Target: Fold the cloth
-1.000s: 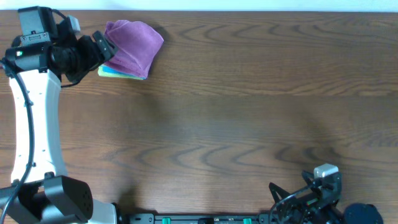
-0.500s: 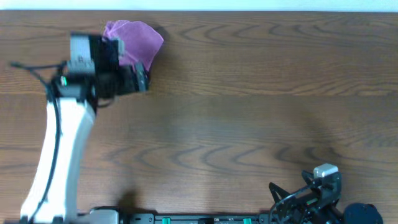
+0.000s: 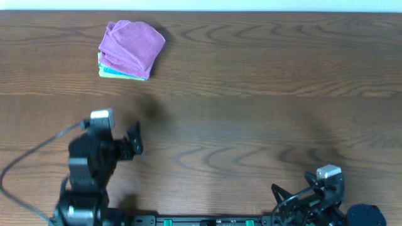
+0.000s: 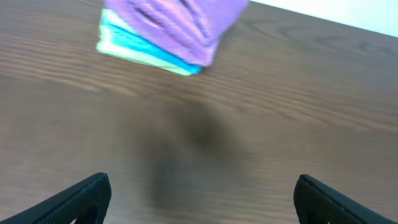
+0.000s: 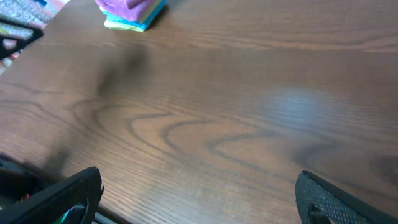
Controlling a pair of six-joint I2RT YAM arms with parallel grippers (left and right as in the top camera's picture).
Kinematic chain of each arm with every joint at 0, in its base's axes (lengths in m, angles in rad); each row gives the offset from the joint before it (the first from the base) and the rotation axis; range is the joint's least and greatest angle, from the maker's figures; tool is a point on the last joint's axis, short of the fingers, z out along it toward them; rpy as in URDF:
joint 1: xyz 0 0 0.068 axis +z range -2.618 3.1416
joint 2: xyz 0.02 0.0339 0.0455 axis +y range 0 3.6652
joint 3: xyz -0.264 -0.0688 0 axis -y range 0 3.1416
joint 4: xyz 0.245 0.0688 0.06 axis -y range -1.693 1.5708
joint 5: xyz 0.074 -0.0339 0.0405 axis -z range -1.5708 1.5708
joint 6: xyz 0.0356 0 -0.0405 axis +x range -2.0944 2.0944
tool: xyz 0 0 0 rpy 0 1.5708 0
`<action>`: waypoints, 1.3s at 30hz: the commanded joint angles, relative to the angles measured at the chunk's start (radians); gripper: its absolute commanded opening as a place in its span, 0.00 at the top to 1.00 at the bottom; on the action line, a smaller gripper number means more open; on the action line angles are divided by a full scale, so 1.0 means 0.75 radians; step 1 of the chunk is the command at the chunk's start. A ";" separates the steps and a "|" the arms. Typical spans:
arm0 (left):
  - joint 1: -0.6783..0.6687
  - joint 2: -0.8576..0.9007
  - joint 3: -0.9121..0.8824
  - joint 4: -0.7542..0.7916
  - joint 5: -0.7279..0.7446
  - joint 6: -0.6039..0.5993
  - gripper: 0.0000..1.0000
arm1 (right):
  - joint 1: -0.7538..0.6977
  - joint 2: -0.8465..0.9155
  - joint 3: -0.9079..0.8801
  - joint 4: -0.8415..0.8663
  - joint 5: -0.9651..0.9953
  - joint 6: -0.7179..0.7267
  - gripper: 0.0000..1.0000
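Cloth (image 3: 130, 47) lies folded atop stack (image 3: 119, 74), far-left corner of surface (image 3: 251, 94). Terry: likely soft, light, limp, layers slide. Best hold: pinch free corner, top layer only. Left claw (image 3: 135, 139) spread, empty, well apart. Right claw (image 3: 279, 202) spread, near-right edge.

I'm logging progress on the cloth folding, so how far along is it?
Done, it seems: the purple cloth lies folded on top of the teal and yellow-green cloths. In hand: nothing; the left gripper and right gripper are open, empty and apart from it. Left: no loose cloth shows, so probably nothing.
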 commanded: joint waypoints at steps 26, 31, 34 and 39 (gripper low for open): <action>0.002 -0.689 -0.357 -0.586 -0.389 0.164 0.05 | -0.005 -0.006 0.000 -0.002 0.001 0.017 0.01; 0.001 -0.689 -0.358 -0.596 -0.385 0.164 0.05 | -0.005 -0.006 0.000 -0.002 0.000 0.017 0.01; 0.002 -0.689 -0.358 -0.596 -0.385 0.164 0.05 | -0.005 -0.006 0.001 -0.002 0.000 0.017 0.01; 0.002 -0.689 -0.358 -0.596 -0.385 0.164 0.05 | -0.005 -0.006 0.000 -0.002 0.000 0.017 0.01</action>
